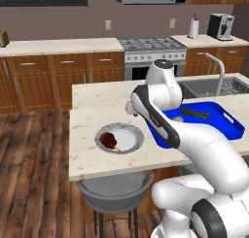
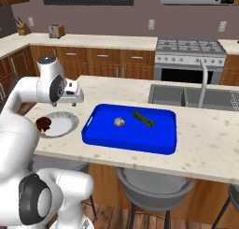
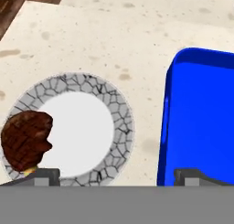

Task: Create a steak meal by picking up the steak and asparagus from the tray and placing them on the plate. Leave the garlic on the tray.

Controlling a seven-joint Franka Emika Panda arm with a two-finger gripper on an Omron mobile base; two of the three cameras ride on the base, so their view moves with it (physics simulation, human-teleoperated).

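The plate (image 1: 130,131) sits on the pale island counter (image 1: 97,157) with the steak (image 1: 108,140) lying on it — in the left base view the meat is at about 8 o'clock on the plate, over the edge of the white centre, with its short tan bone pointing toward 4 o'clock. In the hand view the steak (image 3: 26,138) covers the plate's (image 3: 116,122) rim at roughly 8 o'clock and the rest of the white centre is bare.

The blue tray (image 2: 107,141) lies just beside the plate (image 2: 65,125), at its 3 o'clock in the right base view. Inside it are the garlic (image 2: 119,122), near the middle, and the asparagus (image 2: 144,119), at about 2 o'clock from the bulb and apart from it. Neither touches the tray's rim.

The gripper (image 3: 117,176) hangs above the counter — its two dark fingertips (image 3: 45,176) stand wide apart in the hand view, one over the plate's edge near the steak, the other over the tray's (image 3: 201,122) near wall. Nothing is between them; the jaws are spread and hold nothing.

The steak is a dark reddish-brown rounded chunk with a rough surface. The asparagus is a thin dark green bundle lying at a slant; the garlic is a small pale round bulb.
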